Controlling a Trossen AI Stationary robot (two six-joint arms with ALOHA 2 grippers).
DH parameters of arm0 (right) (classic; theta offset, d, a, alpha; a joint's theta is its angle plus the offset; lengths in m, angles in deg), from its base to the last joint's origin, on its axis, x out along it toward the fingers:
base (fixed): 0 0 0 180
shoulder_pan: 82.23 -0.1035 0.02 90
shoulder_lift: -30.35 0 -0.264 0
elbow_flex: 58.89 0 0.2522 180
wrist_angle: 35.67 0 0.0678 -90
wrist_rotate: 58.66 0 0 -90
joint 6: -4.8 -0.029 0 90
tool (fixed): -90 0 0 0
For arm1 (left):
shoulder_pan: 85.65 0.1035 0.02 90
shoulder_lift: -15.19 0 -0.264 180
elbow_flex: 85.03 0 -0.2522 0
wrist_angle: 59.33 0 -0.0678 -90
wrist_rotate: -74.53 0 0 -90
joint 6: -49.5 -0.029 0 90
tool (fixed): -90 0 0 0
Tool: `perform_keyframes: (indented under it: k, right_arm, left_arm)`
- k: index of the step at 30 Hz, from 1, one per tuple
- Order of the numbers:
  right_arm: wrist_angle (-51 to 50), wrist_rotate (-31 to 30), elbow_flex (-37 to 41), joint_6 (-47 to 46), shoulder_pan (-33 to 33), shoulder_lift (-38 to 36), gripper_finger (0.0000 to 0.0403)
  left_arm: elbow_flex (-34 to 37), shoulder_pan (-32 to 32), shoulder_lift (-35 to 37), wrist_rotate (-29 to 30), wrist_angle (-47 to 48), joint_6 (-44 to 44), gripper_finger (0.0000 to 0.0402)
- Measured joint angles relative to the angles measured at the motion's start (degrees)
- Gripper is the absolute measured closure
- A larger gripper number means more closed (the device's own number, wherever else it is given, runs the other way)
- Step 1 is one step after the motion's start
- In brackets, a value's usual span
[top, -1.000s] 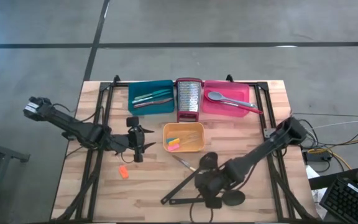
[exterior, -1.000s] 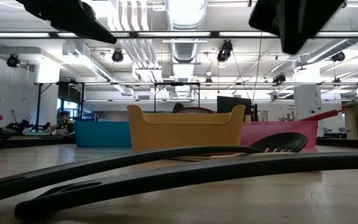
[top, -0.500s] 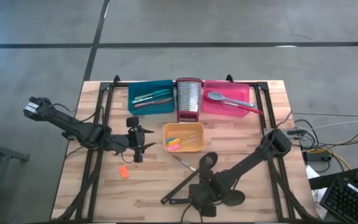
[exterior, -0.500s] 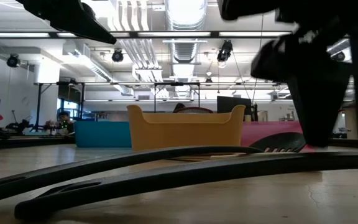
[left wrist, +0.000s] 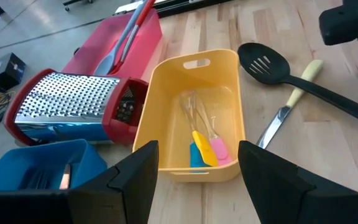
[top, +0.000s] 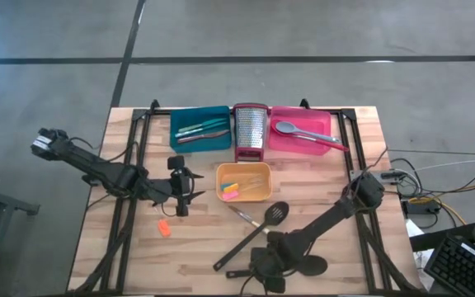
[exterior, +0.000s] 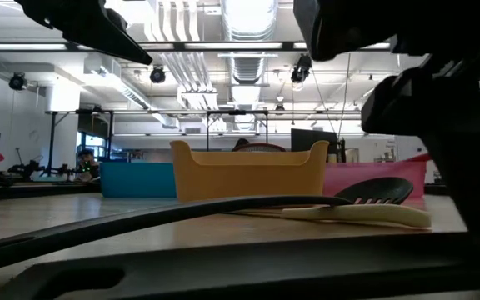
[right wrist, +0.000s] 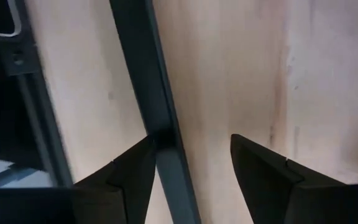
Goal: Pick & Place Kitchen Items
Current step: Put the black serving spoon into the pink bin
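Observation:
My right gripper (top: 262,269) is open and low over the table's near edge, its fingers on either side of the handle (right wrist: 143,81) of a long black ladle (top: 308,265). A black slotted spatula (top: 274,213) lies slanted beside it, and a cream-handled knife (top: 244,216) lies next to the spatula. A small orange piece (top: 164,228) lies at left. My left gripper (top: 181,188) is open and empty, left of the yellow tray (top: 221,183), which holds small pink, yellow and blue pieces (left wrist: 205,149). My right gripper's fingers point down with the ladle's handle (right wrist: 160,140) between them, running close along the inner side of one finger (right wrist: 132,177). I cannot tell whether that finger touches it. The ladle lies flat on the table.
A teal tray (top: 181,124) with thin tools, a steel grater (top: 251,130) lying on its back and a pink tray (top: 324,122) with a grey spoon (top: 297,130) are in a row along the far edge. Black frame rails run along both table sides.
My right gripper has gone down and toward the table's near edge, and is still moving over the ladle's handle. In the low view the nearer black handle now lies lower and closer, and the cream-handled knife shows behind it. My left arm has kept still.

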Motion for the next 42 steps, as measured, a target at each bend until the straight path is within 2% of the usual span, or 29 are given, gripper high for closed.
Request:
perform_keyframes:
  k: [13,18,25,34,38,42]
  right_arm:
    - [0.7,-0.8,-4.7,2.8,-0.3,0.0,0.0231]
    - [1.1,-0.9,-4.2,1.0,-1.4,0.0,0.0224]
    - [1.5,-5.1,-3.8,0.9,-2.4,0.9,0.0208]
    - [1.5,-5.1,-3.8,1.7,-2.4,3.6,0.0206]
    - [0.8,-4.3,-3.7,1.9,-2.3,3.0,0.0248]
    - [-2.6,-3.3,-3.6,1.6,-2.4,1.6,0.0333]
  left_arm:
    - [0.0,0.0,0.0,0.0,0.0,0.0,0.0177]
    - [0.0,0.0,0.0,0.0,0.0,0.0,0.0177]
    - [0.0,0.0,0.0,-0.1,0.0,0.2,0.0177]
    - [0.0,0.0,0.0,-0.2,0.0,0.3,0.0177]
    - [0.0,0.0,0.0,-0.2,0.0,0.7,0.0177]
    - [0.0,0.0,0.0,-0.2,0.0,0.7,0.0177]
